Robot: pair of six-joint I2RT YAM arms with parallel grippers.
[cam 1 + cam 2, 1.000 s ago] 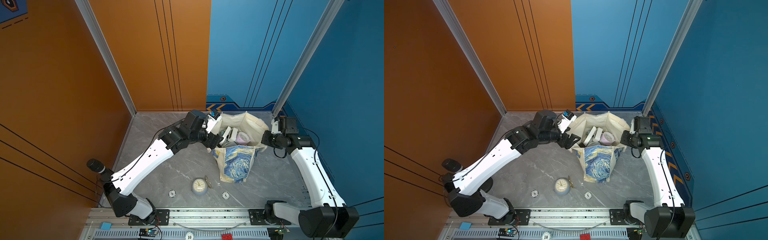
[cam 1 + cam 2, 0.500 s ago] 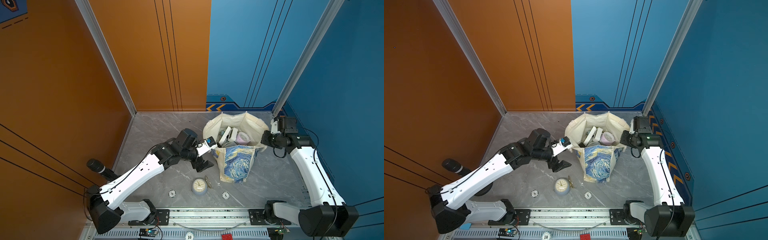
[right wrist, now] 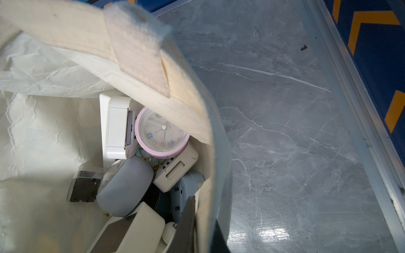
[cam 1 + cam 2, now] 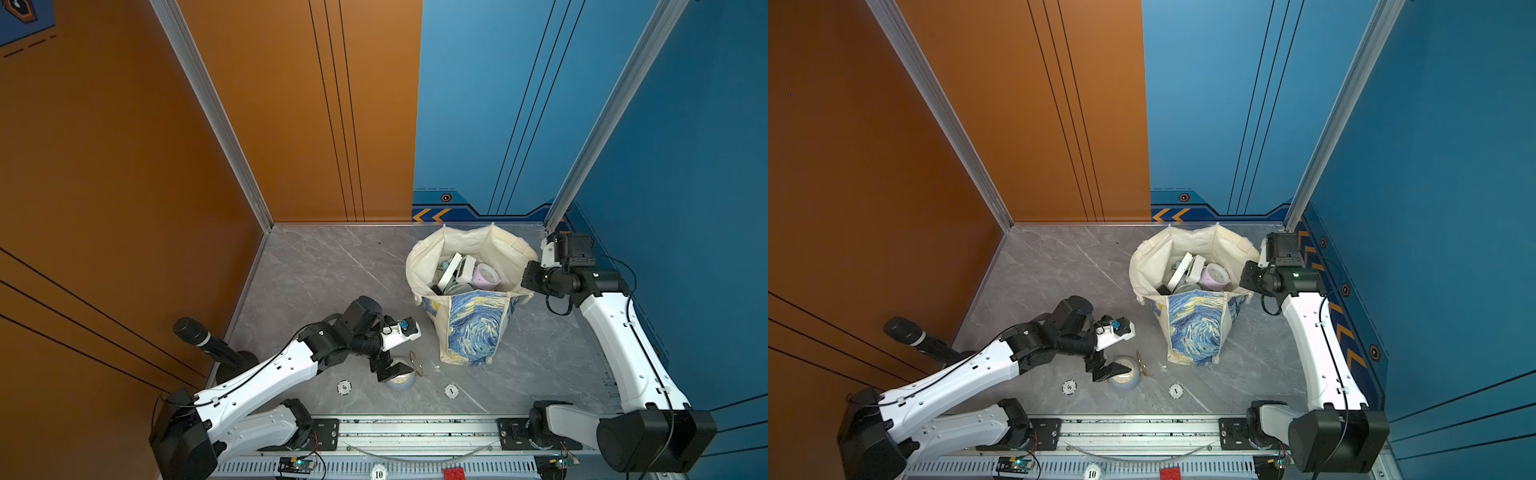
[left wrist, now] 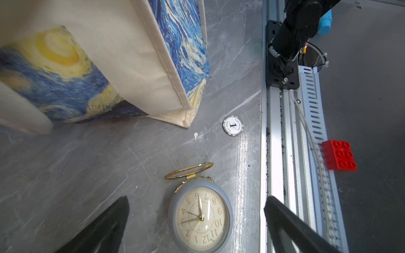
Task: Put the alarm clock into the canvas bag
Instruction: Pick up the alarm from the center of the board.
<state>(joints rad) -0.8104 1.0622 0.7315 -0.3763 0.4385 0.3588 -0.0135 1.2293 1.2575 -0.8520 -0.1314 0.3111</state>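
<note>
Wide left claw [image 5: 196, 200] hovers over alarm clock [image 5: 200, 218] near desk [image 4: 332, 266] front edge, lined up for grab; right claw [image 3: 203, 225] pinches canvas bag [image 4: 473, 328] rim, propping mouth open.

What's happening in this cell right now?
The right end effector is shut on the rim of the canvas bag, holding it open. A pink clock and others already lie inside. The left end effector hangs open over the alarm clock, which lies face up on the table beside the bag, not yet gripped.
</note>
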